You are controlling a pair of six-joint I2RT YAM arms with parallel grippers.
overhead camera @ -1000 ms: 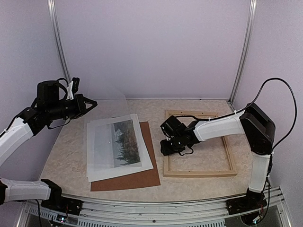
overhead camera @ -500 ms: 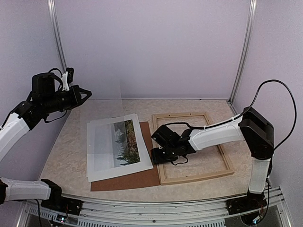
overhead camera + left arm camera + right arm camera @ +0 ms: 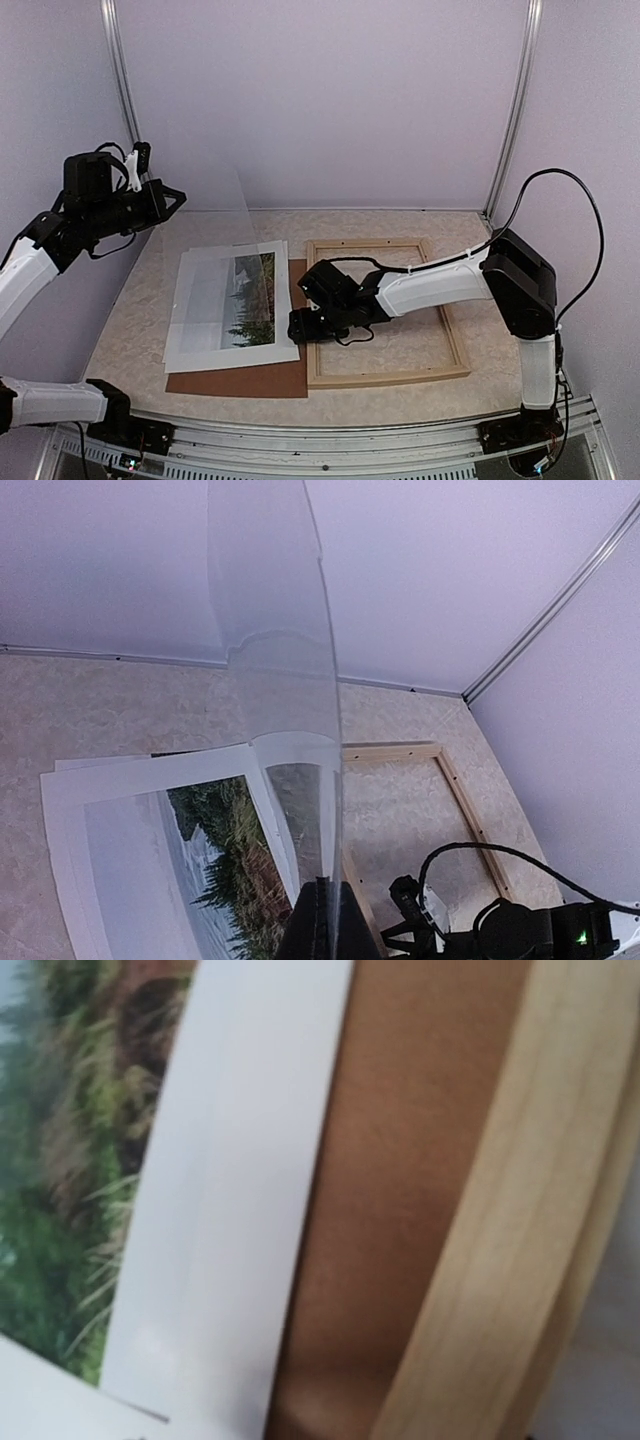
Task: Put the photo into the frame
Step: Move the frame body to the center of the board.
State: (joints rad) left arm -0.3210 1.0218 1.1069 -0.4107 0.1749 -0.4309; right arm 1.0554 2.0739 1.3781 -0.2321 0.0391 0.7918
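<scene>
Photo [image 3: 232,300] lies flat, print side up, just left of the frame [image 3: 390,378] and outside it. It rests on a brown backing board [image 3: 240,380] that sticks out past its near edge and its frame-side edge. Frame lies flat on the marbled table [image 3: 130,340], table surface showing through its opening.

Right wrist view: pale wood rail, strip of brown board, then the photo's white border, side by side. Whether rail overlaps board cannot be told.

Right arm: elbow raised at the frame's right side, forearm stretched low across the opening toward the left rail. Right gripper [image 3: 303,325] sits low at that left rail. Its fingers are spread.

Left arm: lifted high, well left of the frame, wrist pointing toward it. Left gripper [image 3: 172,197] is clenched on the edge of a clear sheet [image 3: 215,215], held up off the table, left of the frame.
</scene>
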